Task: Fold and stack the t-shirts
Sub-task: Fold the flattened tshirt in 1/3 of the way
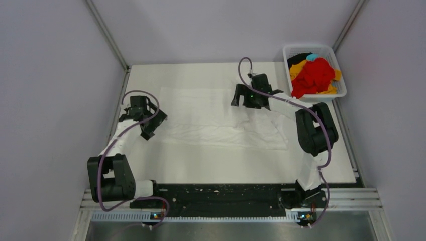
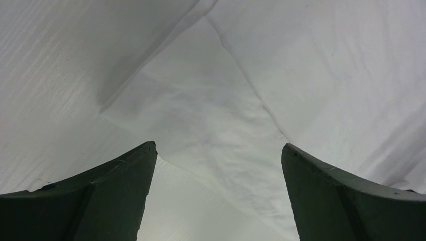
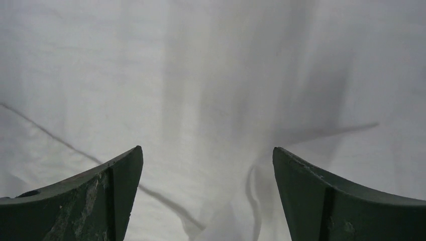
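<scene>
Black joints [image 1: 114, 176], white links [image 1: 307, 173], purple cables [image 1: 100, 187]; dark green claw fingers [image 3: 93, 201], scuffed, perhaps chipped paint.

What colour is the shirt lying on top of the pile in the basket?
The top shirt is red, clearest in the top external view.

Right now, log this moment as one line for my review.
white t-shirt: spread on table | left gripper: open, at its left edge | right gripper: open, over its far side | basket: coloured shirts piled inside

white mesh basket [image 1: 326, 97] at far-right corner of white table [image 1: 226, 163], w/ grey walls around.
</scene>
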Robot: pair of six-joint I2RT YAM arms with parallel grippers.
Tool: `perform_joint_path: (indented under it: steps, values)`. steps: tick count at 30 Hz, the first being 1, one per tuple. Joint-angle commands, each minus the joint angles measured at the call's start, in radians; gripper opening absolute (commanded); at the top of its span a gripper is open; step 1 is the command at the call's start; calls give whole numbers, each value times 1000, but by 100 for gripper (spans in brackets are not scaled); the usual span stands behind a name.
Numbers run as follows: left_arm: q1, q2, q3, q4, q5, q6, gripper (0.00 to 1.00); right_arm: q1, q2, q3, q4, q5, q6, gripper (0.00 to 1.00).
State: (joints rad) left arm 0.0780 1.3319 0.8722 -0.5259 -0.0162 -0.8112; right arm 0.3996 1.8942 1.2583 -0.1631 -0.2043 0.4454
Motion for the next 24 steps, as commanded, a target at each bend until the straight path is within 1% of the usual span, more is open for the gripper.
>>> perform_joint_path:
  steps: [1,5,7,9,12,15,17,19,22,24]
  values:
    - [-1,-10,19,22,9,20,99,8,29,116,30,55,-32,99]
    - [-2,53,53,61,93,23,99,8,-44,64,-18,105,-33,99]
    - [-2,88,70,76,122,23,99,8,-111,6,-41,159,-32,99]
    - [-5,118,86,88,136,25,99,8,-181,-67,-52,174,-23,99]
    - [-9,153,99,100,150,31,99,15,-252,-171,-59,104,5,99]
    - [-11,179,109,106,167,34,99,65,-257,-216,-62,61,24,99]
    - [-12,185,112,104,170,37,99,115,-227,-197,-61,68,29,99]
    - [-12,178,114,93,167,40,99,138,-181,-152,-55,84,42,99]
    - [-12,156,111,70,152,43,99,155,-87,-36,-53,137,58,99]
    - [-13,138,108,50,136,46,99,157,-14,56,-50,146,60,99]
